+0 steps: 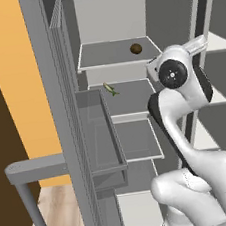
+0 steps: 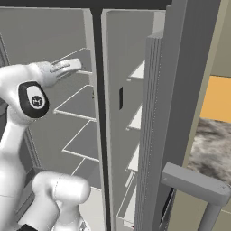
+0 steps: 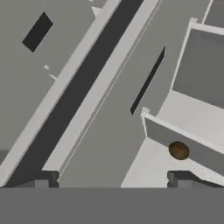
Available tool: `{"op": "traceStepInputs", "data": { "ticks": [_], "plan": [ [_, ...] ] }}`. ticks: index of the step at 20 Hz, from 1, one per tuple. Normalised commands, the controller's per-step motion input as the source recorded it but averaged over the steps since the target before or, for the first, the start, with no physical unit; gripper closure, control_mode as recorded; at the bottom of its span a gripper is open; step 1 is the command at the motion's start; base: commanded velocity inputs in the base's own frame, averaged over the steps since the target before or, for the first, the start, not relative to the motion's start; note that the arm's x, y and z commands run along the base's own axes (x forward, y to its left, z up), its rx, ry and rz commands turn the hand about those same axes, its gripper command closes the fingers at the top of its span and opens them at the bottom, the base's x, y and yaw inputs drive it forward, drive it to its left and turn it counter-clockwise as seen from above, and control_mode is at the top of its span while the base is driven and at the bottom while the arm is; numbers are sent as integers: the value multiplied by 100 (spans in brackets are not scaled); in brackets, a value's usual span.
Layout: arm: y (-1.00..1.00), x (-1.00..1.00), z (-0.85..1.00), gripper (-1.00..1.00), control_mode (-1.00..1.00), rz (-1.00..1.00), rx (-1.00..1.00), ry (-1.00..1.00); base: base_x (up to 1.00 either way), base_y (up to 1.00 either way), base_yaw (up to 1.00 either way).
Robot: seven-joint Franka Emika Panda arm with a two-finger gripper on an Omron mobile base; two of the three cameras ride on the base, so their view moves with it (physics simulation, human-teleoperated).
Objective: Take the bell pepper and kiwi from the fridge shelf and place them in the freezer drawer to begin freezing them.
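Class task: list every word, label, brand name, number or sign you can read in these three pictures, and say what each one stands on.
No readable text in any view.
A small white mark on the round dark cap of the arm's joint is too small and blurred to read.
The fridge shelf, the kiwi and the door bin bear no labels.

Honestly can't read anything here; no labels, brands or numbers on the fridge (image 1: 112,14) or the arm.
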Motion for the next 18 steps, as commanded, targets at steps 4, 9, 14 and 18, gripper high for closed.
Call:
{"op": "traceStepInputs", "data": {
  "ticks": [4, 9, 14, 18],
  "plan": [
    [23, 60, 27, -100, -100, 0, 31, 16, 0, 0, 0],
    [0, 61, -1, -100, -100, 0, 10, 31, 0, 0, 0],
    [0, 58, -25, -100, -100, 0, 0, 20, 0, 0, 0],
    [5, 52, -35, -100, -100, 0, 0, 16, 0, 0, 0]
  ]
}}
